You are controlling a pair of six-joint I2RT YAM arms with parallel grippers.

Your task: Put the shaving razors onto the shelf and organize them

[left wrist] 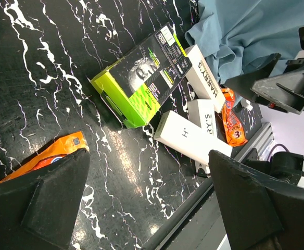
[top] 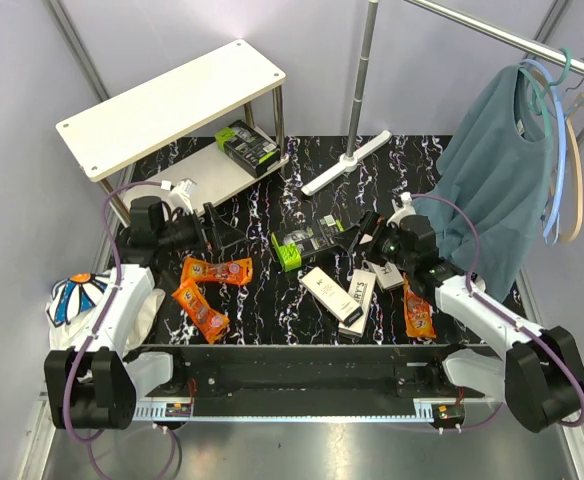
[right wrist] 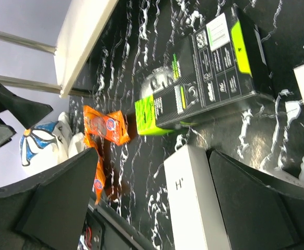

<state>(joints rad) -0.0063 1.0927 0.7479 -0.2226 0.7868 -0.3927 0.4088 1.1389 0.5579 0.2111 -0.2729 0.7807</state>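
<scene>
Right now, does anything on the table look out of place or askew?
Yes. Most packs lie scattered on the table at mixed angles: white boxes in a crooked cluster, orange packets skewed. Only one green pack sits on the shelf.

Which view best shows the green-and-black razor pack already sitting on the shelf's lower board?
Top external: the green-and-black pack lies in plain view on the lower board of the shelf. The left wrist view misses it; the right wrist view catches only a shelf board's edge.
</scene>
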